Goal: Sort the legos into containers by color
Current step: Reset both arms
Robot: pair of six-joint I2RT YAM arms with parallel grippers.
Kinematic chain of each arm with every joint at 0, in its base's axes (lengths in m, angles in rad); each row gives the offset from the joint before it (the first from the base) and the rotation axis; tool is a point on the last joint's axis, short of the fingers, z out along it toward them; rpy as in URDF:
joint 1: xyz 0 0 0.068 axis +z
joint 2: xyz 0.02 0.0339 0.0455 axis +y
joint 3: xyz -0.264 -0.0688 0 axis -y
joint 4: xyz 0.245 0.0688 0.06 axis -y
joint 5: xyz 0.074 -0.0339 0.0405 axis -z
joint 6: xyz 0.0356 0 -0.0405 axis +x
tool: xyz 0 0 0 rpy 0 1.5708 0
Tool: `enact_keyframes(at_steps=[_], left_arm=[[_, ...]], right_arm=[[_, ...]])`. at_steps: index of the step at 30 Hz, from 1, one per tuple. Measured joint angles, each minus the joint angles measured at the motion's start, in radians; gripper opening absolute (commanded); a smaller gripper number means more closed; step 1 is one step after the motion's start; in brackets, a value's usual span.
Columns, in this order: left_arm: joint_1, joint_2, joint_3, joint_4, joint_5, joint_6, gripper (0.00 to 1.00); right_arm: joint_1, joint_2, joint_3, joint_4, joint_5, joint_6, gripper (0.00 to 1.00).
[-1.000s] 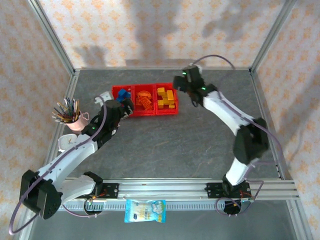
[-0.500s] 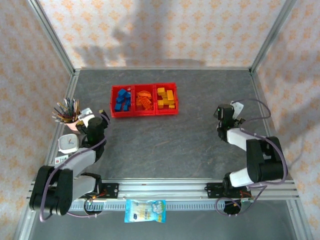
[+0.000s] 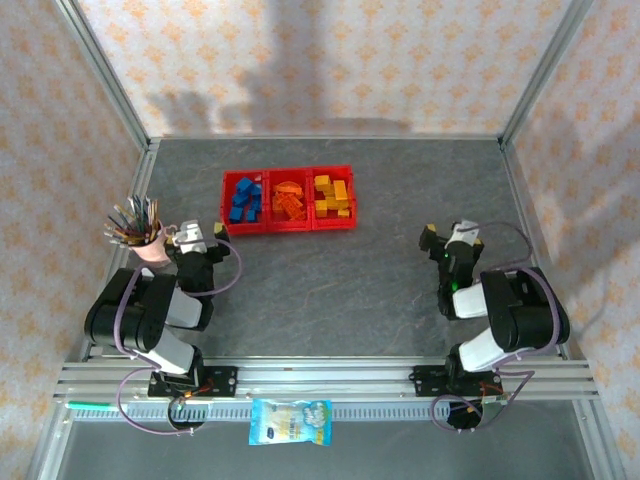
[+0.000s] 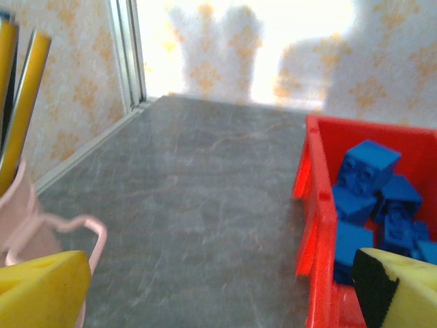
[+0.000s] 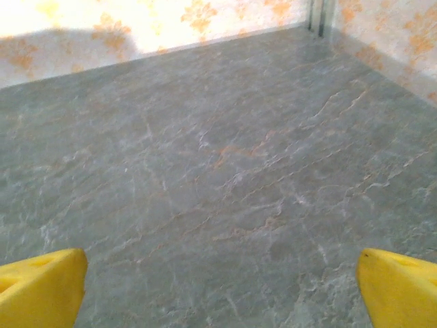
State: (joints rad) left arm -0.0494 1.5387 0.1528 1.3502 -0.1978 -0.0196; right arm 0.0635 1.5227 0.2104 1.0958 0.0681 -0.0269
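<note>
Small blue, orange and yellow plastic legos (image 3: 290, 198) lie grouped by colour in the red three-compartment tray (image 3: 288, 229), so I judge sorting done, my left tool (image 3: 203, 232) and right tool (image 3: 447, 236) held above the tabletop, jaws apart and empty.

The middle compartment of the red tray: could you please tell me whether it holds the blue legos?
No, the middle compartment holds orange legos; the blue legos lie in the left one.

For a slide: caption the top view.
Legos sorted by color in the red tray, left pincer and right pincer open.
</note>
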Motion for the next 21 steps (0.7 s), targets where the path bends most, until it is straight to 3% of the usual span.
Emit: enact_keyframes(at_steps=[5, 21], left_arm=[[0.040, -0.003, 0.055, -0.019, 0.038, -0.006, 0.99], [0.041, -0.003, 0.054, -0.026, 0.069, -0.007, 0.99]], right_arm=[[-0.040, 0.003, 0.009, 0.063, -0.056, -0.001, 1.00], [-0.038, 0.002, 0.014, 0.073, -0.095, -0.002, 1.00]])
